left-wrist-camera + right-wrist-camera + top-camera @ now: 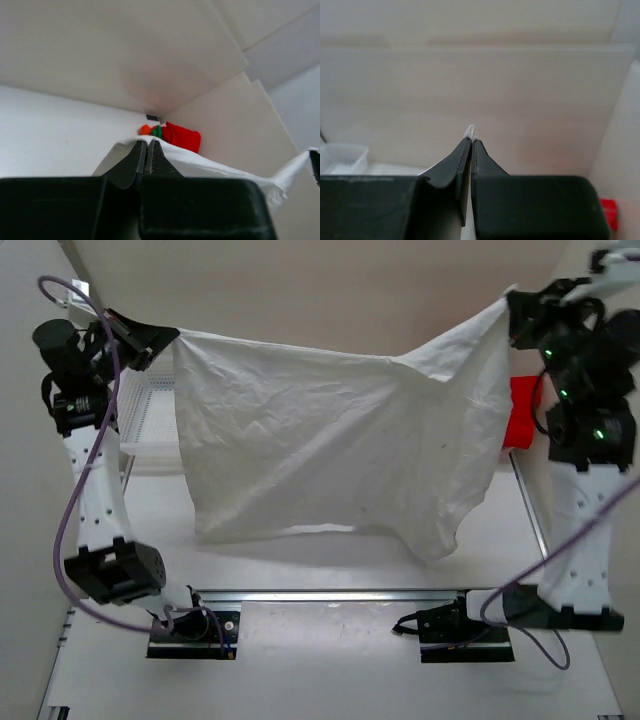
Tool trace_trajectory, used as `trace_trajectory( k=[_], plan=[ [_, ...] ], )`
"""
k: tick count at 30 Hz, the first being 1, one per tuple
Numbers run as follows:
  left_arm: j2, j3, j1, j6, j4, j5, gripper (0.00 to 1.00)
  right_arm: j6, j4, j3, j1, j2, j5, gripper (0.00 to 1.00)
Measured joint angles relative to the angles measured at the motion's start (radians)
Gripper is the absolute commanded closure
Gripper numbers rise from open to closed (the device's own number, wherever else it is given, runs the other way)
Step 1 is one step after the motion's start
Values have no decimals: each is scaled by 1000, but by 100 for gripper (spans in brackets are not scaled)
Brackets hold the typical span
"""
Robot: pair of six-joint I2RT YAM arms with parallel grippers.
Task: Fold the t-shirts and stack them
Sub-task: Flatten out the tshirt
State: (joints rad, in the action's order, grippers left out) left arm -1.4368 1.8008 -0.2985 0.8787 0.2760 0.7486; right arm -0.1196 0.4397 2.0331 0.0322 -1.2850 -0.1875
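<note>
The large white t-shirt (320, 430) hangs spread in the air between both arms, its lower edge sagging toward the table. My left gripper (170, 337) is shut on its left top corner; the white cloth (215, 165) drapes past my closed fingers (148, 145). My right gripper (512, 298) is shut on the right top corner; a small tuft of white cloth (470, 132) sticks out between the tips. A red t-shirt (519, 412) lies at the right behind the right arm. In the left wrist view the red (182, 136), green (157, 131) and orange (145, 129) shirts lie piled together.
A white mesh basket (145, 412) stands at the back left, partly behind the hanging shirt; it also shows in the right wrist view (342, 157). A metal rail (330, 595) runs across the near table between the arm bases. Beige walls enclose the back and sides.
</note>
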Motion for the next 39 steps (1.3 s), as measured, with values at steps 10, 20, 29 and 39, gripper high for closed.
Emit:
trace_trajectory(
  k=[10, 20, 29, 39],
  plan=[
    [-456, 216, -5, -45, 132, 13, 100, 9, 116, 89, -22, -464, -51, 100],
    [-248, 285, -118, 137, -62, 157, 100, -117, -4, 163, 216, -242, -234, 100],
    [103, -183, -117, 115, -208, 177, 100, -109, -138, -260, 197, 79, -201, 100],
    [500, -880, 13, -189, 102, 9, 100, -85, 52, -813, 132, 334, -45, 100]
  ],
)
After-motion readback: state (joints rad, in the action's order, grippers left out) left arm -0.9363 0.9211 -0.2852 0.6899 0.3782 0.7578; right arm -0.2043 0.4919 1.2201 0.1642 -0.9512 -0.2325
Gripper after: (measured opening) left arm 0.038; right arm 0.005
